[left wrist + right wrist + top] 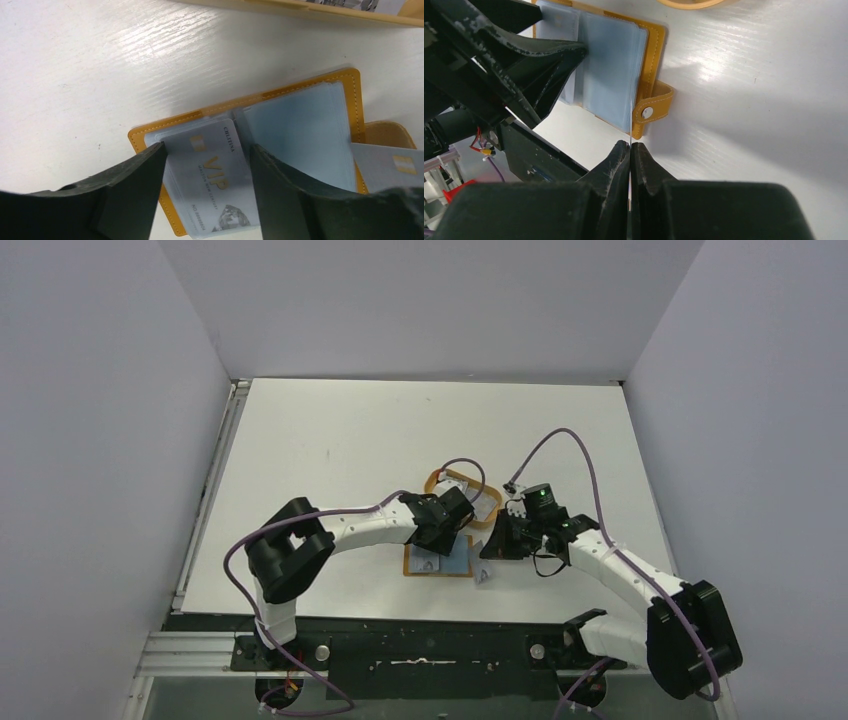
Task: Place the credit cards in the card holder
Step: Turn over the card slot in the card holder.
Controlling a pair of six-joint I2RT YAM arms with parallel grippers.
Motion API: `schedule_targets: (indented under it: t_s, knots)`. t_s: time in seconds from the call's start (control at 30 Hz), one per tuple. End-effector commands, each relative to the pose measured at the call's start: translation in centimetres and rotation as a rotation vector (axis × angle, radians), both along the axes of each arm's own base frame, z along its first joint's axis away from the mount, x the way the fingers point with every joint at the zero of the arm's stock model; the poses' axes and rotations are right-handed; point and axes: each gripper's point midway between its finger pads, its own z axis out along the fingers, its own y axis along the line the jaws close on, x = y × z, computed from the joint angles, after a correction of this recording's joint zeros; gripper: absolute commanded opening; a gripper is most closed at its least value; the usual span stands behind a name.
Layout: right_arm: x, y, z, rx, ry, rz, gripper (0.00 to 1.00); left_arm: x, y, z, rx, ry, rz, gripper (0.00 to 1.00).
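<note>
The orange-brown card holder (420,568) lies open near the table's front, its clear pockets (300,135) facing up and its snap tab (654,107) pointing right. My left gripper (207,147) hangs over the holder's left half, its two fingers just beside the long edges of a pale grey credit card (215,180) printed "VIP". That card lies on the left pockets, with its near end past the holder's edge. My right gripper (630,145) is shut on a second credit card (385,167). This card shows edge-on (630,120), beside the holder's right edge.
An oval tan-rimmed tray (432,480) with a few pale items lies just behind the holder. Both arms meet over the holder, and the left gripper (447,530) and right gripper (492,548) are close together. White walls stand on three sides of the table.
</note>
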Motion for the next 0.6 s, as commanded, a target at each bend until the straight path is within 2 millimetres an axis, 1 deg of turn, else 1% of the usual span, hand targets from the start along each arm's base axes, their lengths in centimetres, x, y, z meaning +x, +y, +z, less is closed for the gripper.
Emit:
schedule_targets:
  t_s: [0.0,0.13,0.2,0.3,0.37,0.43,0.5,0.57]
  knots:
    - [1.3,1.3,1.3,0.056,-0.045,0.002,0.00,-0.7,1.4,-0.3,0.010,0.040,0.019,0.64]
    - [1.6,1.1,1.5,0.049,-0.065,-0.009,0.00,-0.1,1.3,2.2,-0.024,-0.006,0.033,0.79]
    - [1.6,1.1,1.6,0.046,-0.066,-0.007,0.00,0.2,1.1,3.9,-0.049,-0.027,0.036,0.82]
    - [1.6,1.0,1.5,0.045,-0.064,-0.009,0.00,0.3,0.7,6.1,-0.096,-0.054,0.034,0.84]
    - [1.6,1.0,1.3,0.044,-0.062,-0.010,0.00,0.2,0.2,7.4,-0.138,-0.068,0.026,0.84]
    - [1.6,1.0,1.2,0.044,-0.064,-0.009,0.00,-0.1,-0.8,8.4,-0.202,-0.064,0.002,0.82]
    - [1.6,1.1,1.1,0.049,-0.067,-0.004,0.00,-0.8,-2.5,8.8,-0.281,-0.024,-0.042,0.77]
    - [1.5,1.1,0.8,0.049,-0.061,0.001,0.00,-1.6,-4.4,8.9,-0.347,0.029,-0.100,0.70]
